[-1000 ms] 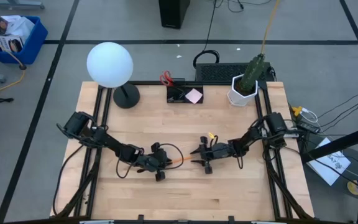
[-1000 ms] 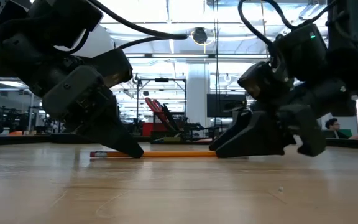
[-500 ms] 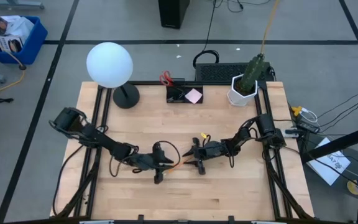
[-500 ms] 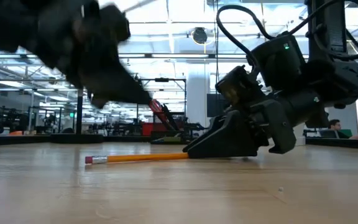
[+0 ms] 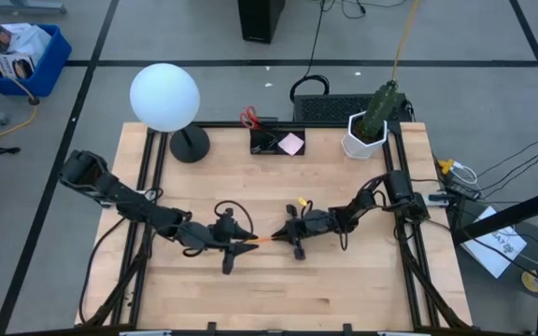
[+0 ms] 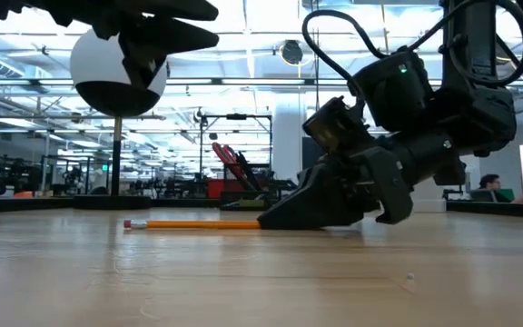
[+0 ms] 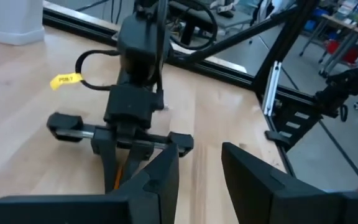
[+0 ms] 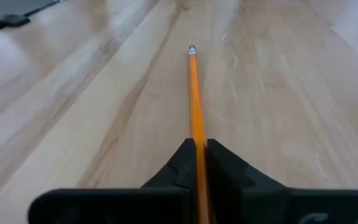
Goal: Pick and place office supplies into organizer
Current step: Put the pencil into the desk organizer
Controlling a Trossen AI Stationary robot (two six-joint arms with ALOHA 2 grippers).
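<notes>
With the right gripper point(image 8: 197, 155) pinched on the pencil point(image 8: 194, 93) lying mid-table, left gripper point(image 7: 197, 168) parted and clear — pick-up's underway — next comes a lift toward the organizer point(image 5: 278, 143).

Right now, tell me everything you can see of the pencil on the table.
The pencil is thin and orange-yellow, with a metal band and pink eraser at one end. It lies flat on the wooden table, near the middle. The right gripper is shut on its far end, fingertips down at the tabletop. The eraser end points toward the left gripper, which is raised above it, not touching. The tip is hidden between the fingers.
</notes>
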